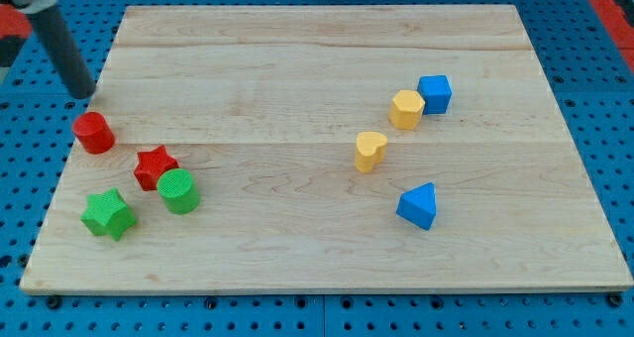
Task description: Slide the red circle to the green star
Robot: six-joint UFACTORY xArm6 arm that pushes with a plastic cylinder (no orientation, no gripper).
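Near edge, lower left: the green star (pixel 108 215) is sitting with a green circle (pixel 179 191) just beside it and a red star (pixel 155 166) above. Further up, the red circle (pixel 94 133) is lying just below-right of our tip (pixel 87 96), a bare rod with no jaws; the star lies roughly straight down the frame. We are counting two greens, two reds, two yellows (heart (pixel 370 150), hexagon (pixel 406 109)), two blues (triangle (pixel 418 205), cube (pixel 435 93)).

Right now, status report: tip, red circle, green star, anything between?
My tip just above the red circle, apart. Green star below it, toward the view's bottom. Red star and green circle flank the path's right.
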